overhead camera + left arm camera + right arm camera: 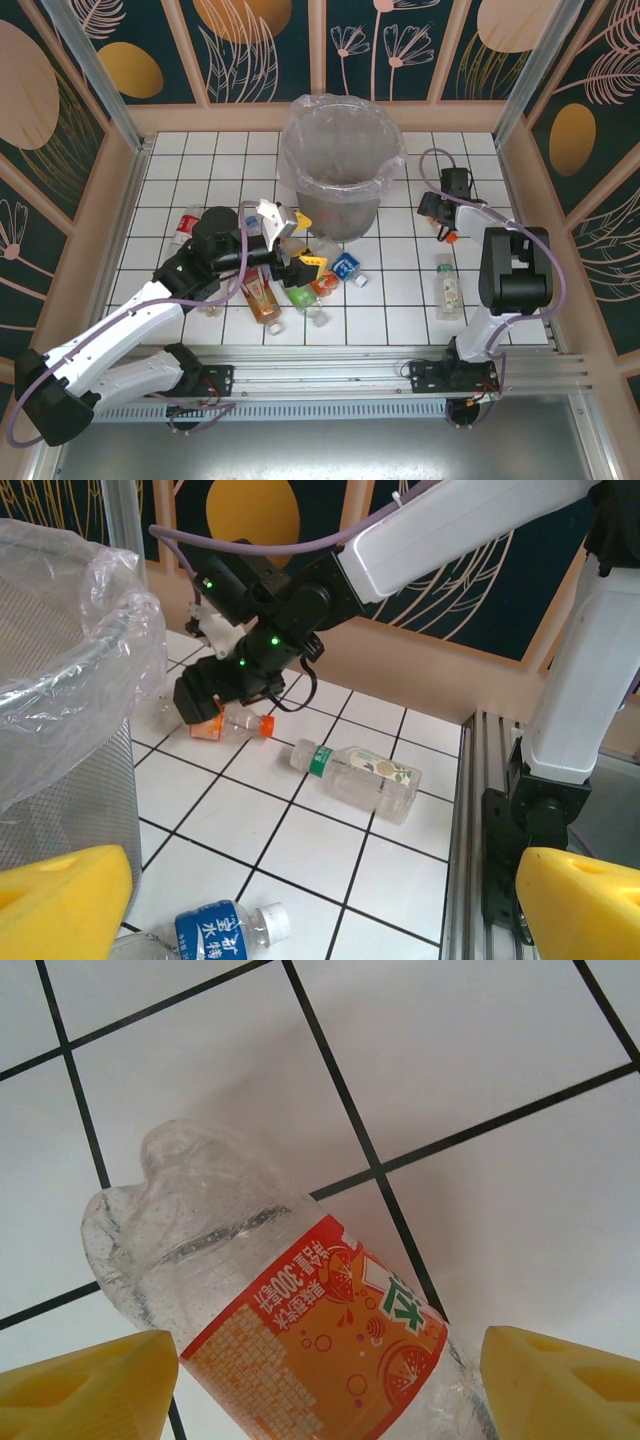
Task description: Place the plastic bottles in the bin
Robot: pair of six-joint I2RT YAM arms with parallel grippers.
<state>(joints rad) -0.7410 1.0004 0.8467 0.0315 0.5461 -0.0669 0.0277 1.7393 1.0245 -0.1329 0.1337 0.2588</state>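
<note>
Robotics lab test cell, white tiled tabletop (400, 300) gridded in black around the grey bin (350, 215), dark leaf-patterned wall panels (270, 40) in wooden frames behind the bin, aluminium rail (330, 368) in front of it, left arm (120, 340) and right arm (510, 270) bolted there.

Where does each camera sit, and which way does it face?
Top external: above and behind the bases, looking down on the tiled table, bin, bottles, left gripper and right gripper.
Left wrist: low beside the bin, facing across the tiles at the right gripper; own yellow fingers at the bottom corners.
Right wrist: straight down on the orange-label bottle; own fingers flank it.
Shared: both wrist views show that orange-label bottle.
</note>
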